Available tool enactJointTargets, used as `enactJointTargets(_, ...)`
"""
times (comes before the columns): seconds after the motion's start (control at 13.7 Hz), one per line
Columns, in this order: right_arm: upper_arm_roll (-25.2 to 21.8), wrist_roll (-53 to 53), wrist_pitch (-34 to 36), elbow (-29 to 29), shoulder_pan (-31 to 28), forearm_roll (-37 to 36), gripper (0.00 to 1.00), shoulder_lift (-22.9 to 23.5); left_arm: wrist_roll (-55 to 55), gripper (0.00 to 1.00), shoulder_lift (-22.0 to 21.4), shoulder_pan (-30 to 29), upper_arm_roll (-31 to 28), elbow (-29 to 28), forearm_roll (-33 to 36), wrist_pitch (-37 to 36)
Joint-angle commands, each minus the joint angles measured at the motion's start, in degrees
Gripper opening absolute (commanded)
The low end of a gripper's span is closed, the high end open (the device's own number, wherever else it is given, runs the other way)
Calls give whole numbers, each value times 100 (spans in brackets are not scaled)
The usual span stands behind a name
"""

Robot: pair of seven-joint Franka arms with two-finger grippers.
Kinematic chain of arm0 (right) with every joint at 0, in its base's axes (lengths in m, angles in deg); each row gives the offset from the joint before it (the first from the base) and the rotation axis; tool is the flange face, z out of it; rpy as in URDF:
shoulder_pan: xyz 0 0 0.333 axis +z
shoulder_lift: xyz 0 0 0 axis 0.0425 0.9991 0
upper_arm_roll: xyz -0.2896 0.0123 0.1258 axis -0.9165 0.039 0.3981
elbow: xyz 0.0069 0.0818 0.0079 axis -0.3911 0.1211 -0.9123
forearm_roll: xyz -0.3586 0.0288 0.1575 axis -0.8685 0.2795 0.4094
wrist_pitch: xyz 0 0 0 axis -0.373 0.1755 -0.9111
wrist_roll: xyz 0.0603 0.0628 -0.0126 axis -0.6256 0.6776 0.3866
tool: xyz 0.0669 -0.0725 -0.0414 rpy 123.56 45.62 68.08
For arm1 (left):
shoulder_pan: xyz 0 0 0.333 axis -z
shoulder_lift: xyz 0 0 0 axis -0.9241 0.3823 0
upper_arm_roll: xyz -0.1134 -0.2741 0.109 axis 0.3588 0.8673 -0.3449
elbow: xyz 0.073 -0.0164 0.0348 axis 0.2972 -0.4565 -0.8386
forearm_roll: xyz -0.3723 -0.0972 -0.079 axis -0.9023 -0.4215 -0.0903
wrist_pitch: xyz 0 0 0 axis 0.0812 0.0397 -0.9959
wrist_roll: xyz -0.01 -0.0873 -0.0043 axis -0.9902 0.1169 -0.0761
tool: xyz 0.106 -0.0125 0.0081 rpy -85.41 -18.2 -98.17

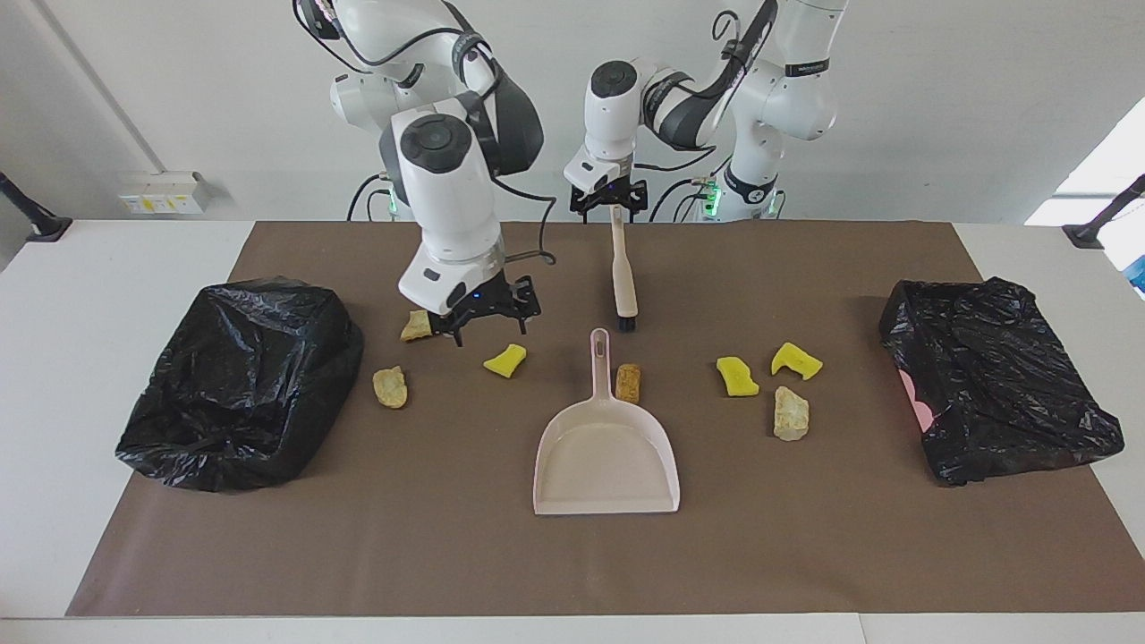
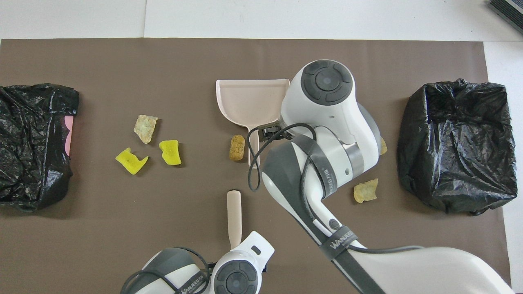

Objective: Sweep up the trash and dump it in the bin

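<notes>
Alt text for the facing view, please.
Two robot arms reach over a brown mat: the left end effector open over the brush handle, the right end effector open above scattered trash beside a pink dustpan; black-bagged bins at both ends.

Overhead: right arm [image 2: 327, 122] hides yellow sponge chunk [image 1: 505, 360]; dustpan [image 2: 237, 98] partly covered

Bright, even daylight fills the room, strongest at a window patch toward the left arm's end of the table. Shadows are soft and short: a faint one lies under the dustpan [image 1: 606, 458] and beside each trash lump [image 1: 504, 360]. The black bin bags [image 1: 240, 383] carry small crinkled highlights, and the white arm casings [image 2: 327, 106] show mild sheen without blown glare. The brown mat [image 1: 447, 537] reads flat and matte. Both views are sharp throughout; the nearest arm shell in the overhead view looks slightly soft.
</notes>
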Motion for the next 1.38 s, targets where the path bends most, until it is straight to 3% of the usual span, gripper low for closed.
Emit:
enactJointTargets(0.0, -10, -525, -86, -224, 251, -359, 100, 340, -307, 100, -219, -135, 24, -244, -34, 47)
enactJointTargets(0.15, -19, -807, -104, -427, 367, -395, 100, 578, -316, 100, -201, -100, 33, -235, -33, 100)
enactJointTargets(0.22, -19, -851, -156, -471, 393, -395, 100, 649, -394, 78, -210, -91, 33, -235, -33, 83)
enactJointTargets(0.36, -19, -861, -166, -611, 402, -395, 100, 807, -439, 6, -192, -74, 41, -217, -164, 83)
enactJointTargets(0.44, -19, -895, -209, -716, 411, -395, 100, 912, -578, 0, -192, -56, 41, -209, -496, 74)
enactJointTargets(0.58, -1, -905, -236, -988, 402, -378, 100, 1123, -1043, 0, -175, -12, 33, -173, -841, -13)
enactJointTargets(0.87, 7, -896, -288, -1078, 402, -325, 98, 1229, -1326, 0, -210, -187, -20, 20, -842, -794)
enactJointTargets(1.09, 7, -922, -332, -1060, 559, -342, 95, 1334, -1257, 0, -271, -827, -29, 283, -842, -1776)
enactJointTargets(1.31, 7, -922, -289, -1016, 604, -334, 87, 1291, -1300, 0, -683, -1661, -38, 328, -772, -2280)
